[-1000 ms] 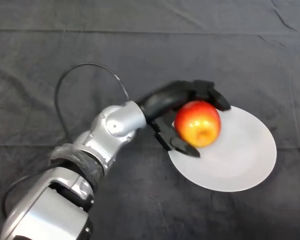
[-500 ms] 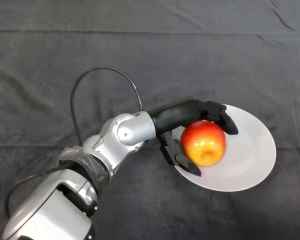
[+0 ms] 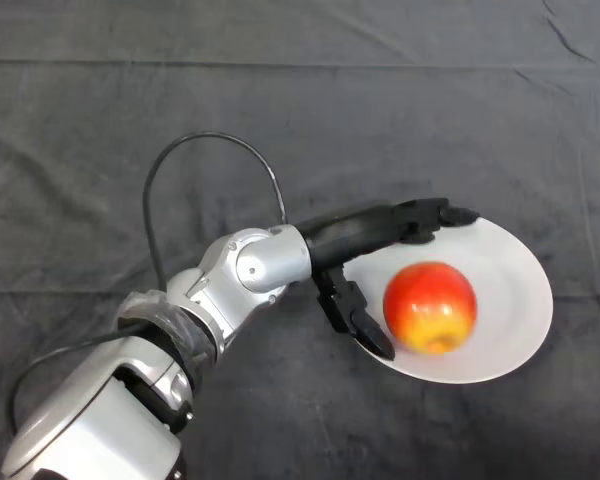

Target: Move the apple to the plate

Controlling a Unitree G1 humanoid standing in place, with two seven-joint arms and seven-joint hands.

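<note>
A red and yellow apple (image 3: 431, 306) rests on the white plate (image 3: 515, 270), a little left of the plate's middle. My left hand (image 3: 365, 235) lies over the plate's left rim, open, with its fingers (image 3: 435, 214) stretched straight along the far side of the apple and its thumb (image 3: 357, 318) pointing along the near side. A small gap separates the apple from both; nothing is held.
A dark, creased cloth (image 3: 300, 110) covers the whole table. My silver-grey arm (image 3: 230, 280) reaches in from the lower left toward the plate.
The hand has let go of the apple: its fingers straightened and spread. The apple has rolled a little right and toward me on the plate.
</note>
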